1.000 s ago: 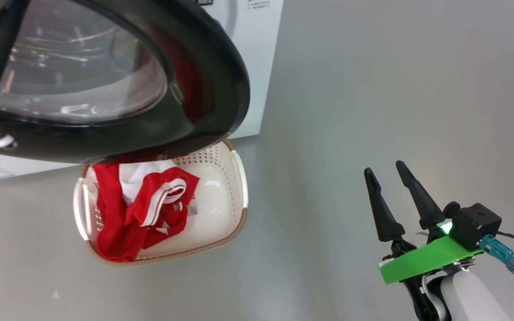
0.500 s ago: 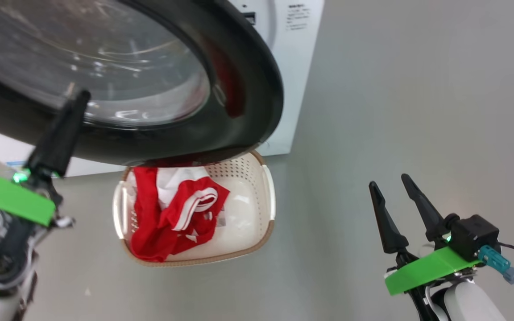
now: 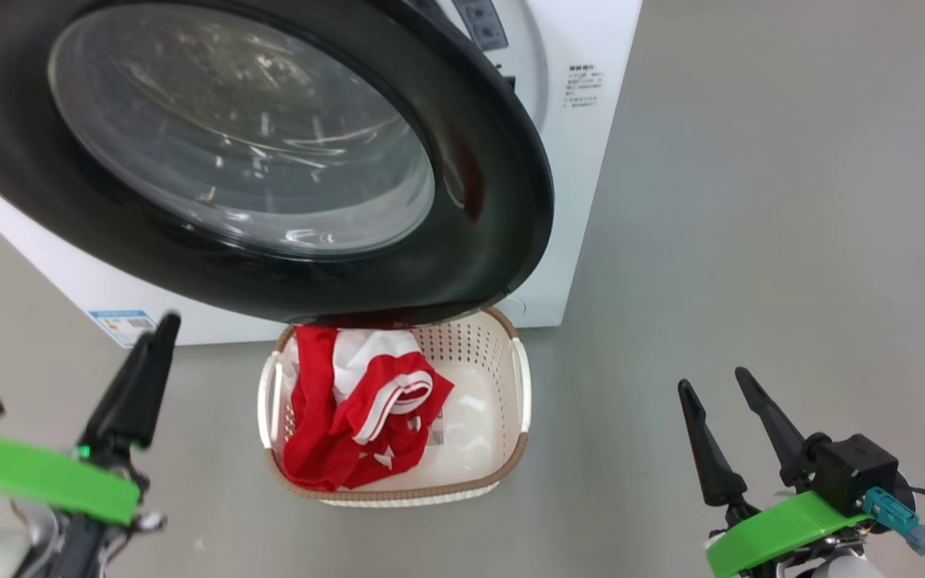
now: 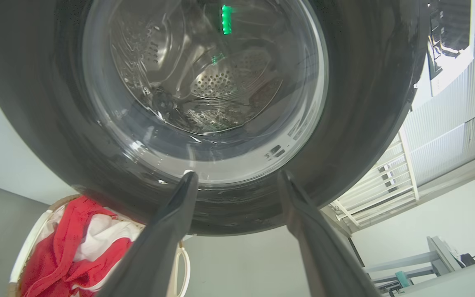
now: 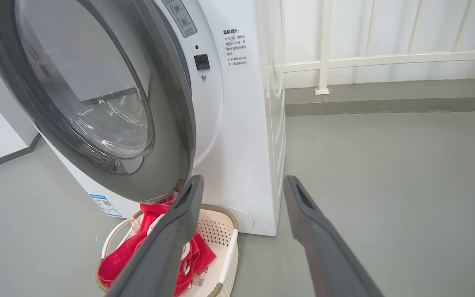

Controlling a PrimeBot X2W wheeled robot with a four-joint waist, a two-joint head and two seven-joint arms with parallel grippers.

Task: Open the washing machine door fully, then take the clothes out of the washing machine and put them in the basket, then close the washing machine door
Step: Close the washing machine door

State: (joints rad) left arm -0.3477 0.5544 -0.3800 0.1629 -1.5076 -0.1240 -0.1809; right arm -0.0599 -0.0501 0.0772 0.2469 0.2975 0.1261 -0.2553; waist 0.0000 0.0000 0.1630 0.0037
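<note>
Two grippers sit nearest, the left gripper (image 4: 237,175) and the right gripper (image 3: 713,381), each with its dark fingers spread apart and nothing between them. Just past them on the grey floor (image 3: 751,201) stands the basket (image 3: 511,466), the clothes (image 3: 358,409) heaped in its left half, tucked under the lower edge of the washing machine door (image 3: 470,201). Behind it, that door stands ajar, its free edge off the white front of the washing machine (image 3: 583,160), with a white railing (image 5: 365,60) beyond.
</note>
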